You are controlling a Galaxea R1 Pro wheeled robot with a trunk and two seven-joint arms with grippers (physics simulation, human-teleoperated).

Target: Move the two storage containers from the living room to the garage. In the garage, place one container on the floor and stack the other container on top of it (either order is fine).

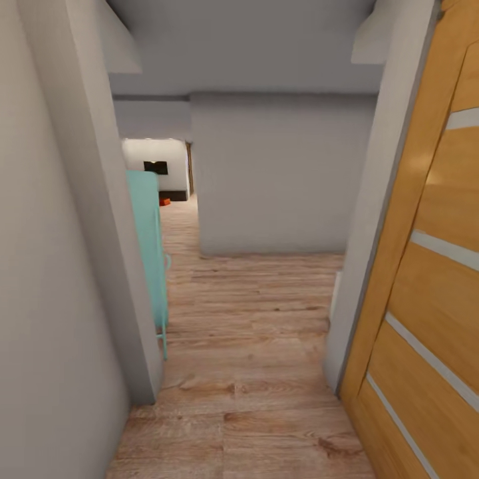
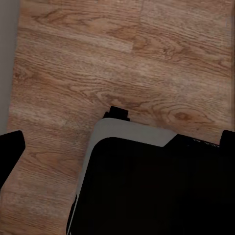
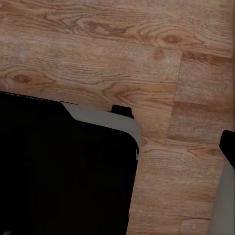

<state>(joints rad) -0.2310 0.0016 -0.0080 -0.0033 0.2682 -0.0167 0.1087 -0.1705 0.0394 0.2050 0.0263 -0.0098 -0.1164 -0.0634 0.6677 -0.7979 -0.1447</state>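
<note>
The orange-red storage container (image 1: 164,200) lies far ahead, left of centre, past the corridor, near the TV (image 1: 156,167). Gripper states cannot be determined.

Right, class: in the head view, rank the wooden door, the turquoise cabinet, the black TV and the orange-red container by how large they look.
1. Wooden door
2. Turquoise cabinet
3. Black TV
4. Orange-red container

The TV and container are far off, so their apparent size misleads.

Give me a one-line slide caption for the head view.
Wood-floored hallway between a turquoise cabinet and an open wooden door, with a small orange-red container far ahead.
</note>
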